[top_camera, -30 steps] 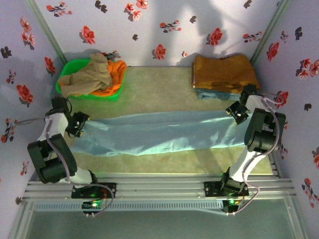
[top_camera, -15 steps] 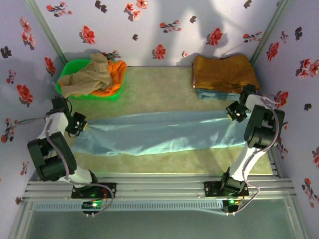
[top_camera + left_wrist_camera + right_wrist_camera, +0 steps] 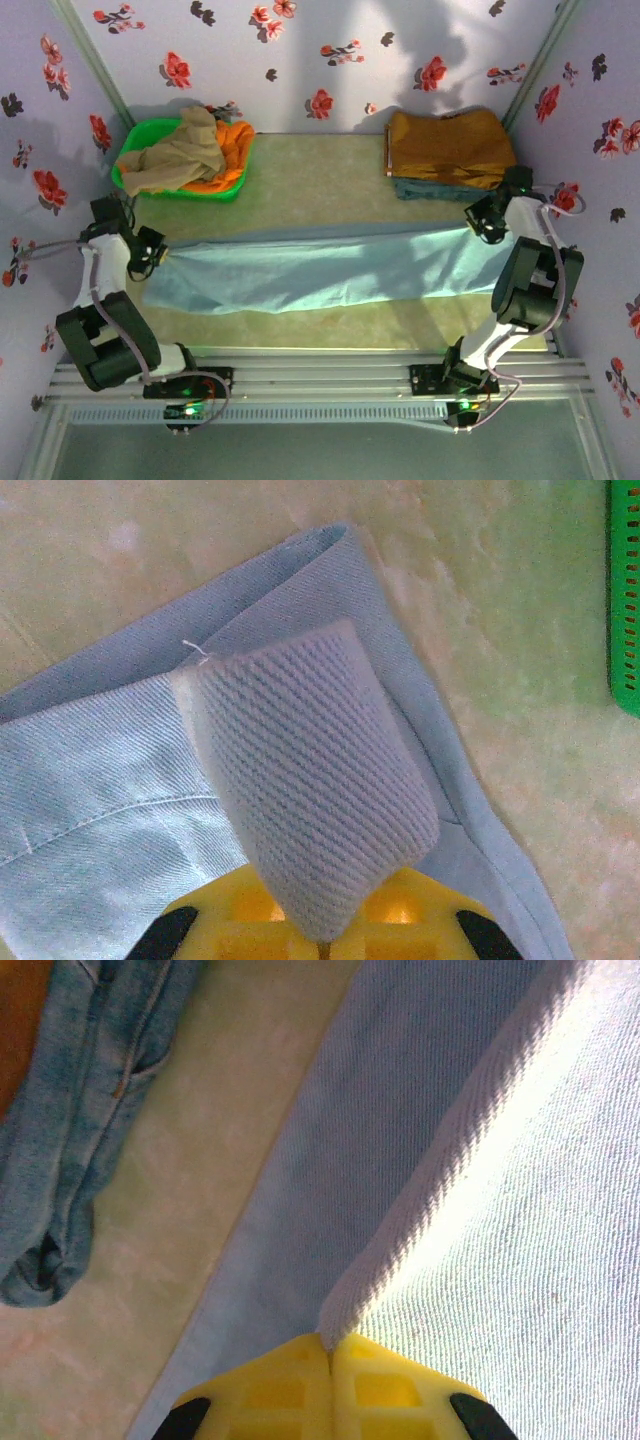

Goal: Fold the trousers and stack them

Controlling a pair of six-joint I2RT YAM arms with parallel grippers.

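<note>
Both have just snapped shut: the left pincer (image 3: 160,256) pinches one end of the pale blue trousers (image 3: 320,268) and the right pincer (image 3: 481,222) the other — so the cloth now stretches taut across the bench (image 3: 320,170), ready, I'd say, for folding toward the folded stack (image 3: 450,148) beyond.

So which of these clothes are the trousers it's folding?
Start at the table between the flowered walls. Stretched across its middle lie the trousers. They alone are pale sky-blue and spread out; the mustard-brown garment sits folded, the beige garment heaped in a green basket.
</note>
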